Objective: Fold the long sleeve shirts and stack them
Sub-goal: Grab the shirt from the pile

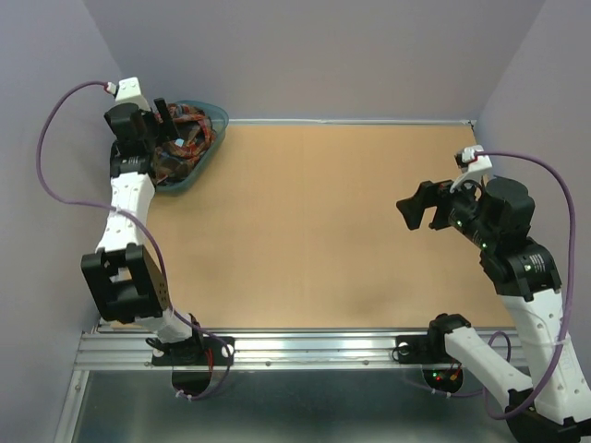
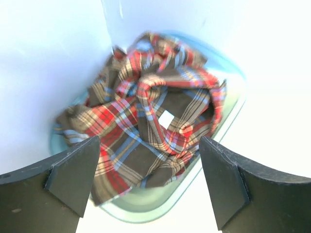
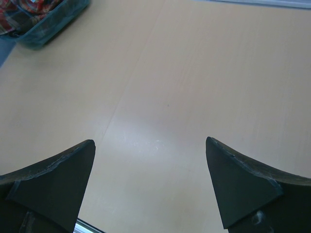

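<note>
A crumpled long sleeve shirt (image 2: 150, 121) in red, brown and blue plaid fills a teal plastic basket (image 2: 146, 208) at the table's far left corner. From above, the shirt (image 1: 191, 127) shows inside the basket (image 1: 187, 180). My left gripper (image 1: 157, 127) hangs over the basket, open, with the cloth below its fingers and nothing between them (image 2: 149, 141). My right gripper (image 1: 421, 214) is open and empty above the bare right side of the table (image 3: 149, 141). In the right wrist view the basket (image 3: 53, 24) and a bit of shirt (image 3: 29, 9) sit at the top left.
The tan tabletop (image 1: 323, 231) is walled in by pale lilac panels at the back and on both sides. The basket stands right against the left wall. An aluminium rail (image 1: 305, 349) runs along the near edge between the two arm bases.
</note>
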Robot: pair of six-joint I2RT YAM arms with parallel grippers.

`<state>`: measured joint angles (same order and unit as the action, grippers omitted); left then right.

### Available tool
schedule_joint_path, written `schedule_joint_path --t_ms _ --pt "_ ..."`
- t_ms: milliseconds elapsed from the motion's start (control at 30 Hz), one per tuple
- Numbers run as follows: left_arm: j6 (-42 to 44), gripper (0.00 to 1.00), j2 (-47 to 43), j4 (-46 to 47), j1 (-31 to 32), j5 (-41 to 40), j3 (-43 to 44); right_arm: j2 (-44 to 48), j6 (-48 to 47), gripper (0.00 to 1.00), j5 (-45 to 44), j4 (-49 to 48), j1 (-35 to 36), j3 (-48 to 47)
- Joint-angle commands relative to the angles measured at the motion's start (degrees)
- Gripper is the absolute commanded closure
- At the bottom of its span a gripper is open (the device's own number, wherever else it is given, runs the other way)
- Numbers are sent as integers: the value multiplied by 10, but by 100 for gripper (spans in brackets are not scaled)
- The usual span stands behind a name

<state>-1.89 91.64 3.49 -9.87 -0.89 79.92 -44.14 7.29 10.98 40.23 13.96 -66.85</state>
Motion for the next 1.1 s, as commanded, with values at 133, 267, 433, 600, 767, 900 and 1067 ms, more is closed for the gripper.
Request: schedule_joint_path --t_ms 133,267,433,600,767,900,1067 --pt "7 6 -226 6 -2 0 -83 25 3 0 -32 -27 4 -6" --pt "7 6 -314 6 -2 0 -126 33 8 0 -68 -26 4 -12" --pt "7 6 -379 -7 -2 0 -161 34 17 0 -77 -27 9 -18" --pt "7 6 -432 -8 -2 0 -180 29 26 0 -59 -28 15 -18" --pt "-119 5 -462 -30 4 -6 -187 21 25 0 -60 -28 18 -22" --pt "-97 11 -473 -49 13 240 -179 15 22 0 -70 -28 18 -28" --pt "-74 100 -485 -87 30 189 -152 5 16 0 -89 -28 18 -34"
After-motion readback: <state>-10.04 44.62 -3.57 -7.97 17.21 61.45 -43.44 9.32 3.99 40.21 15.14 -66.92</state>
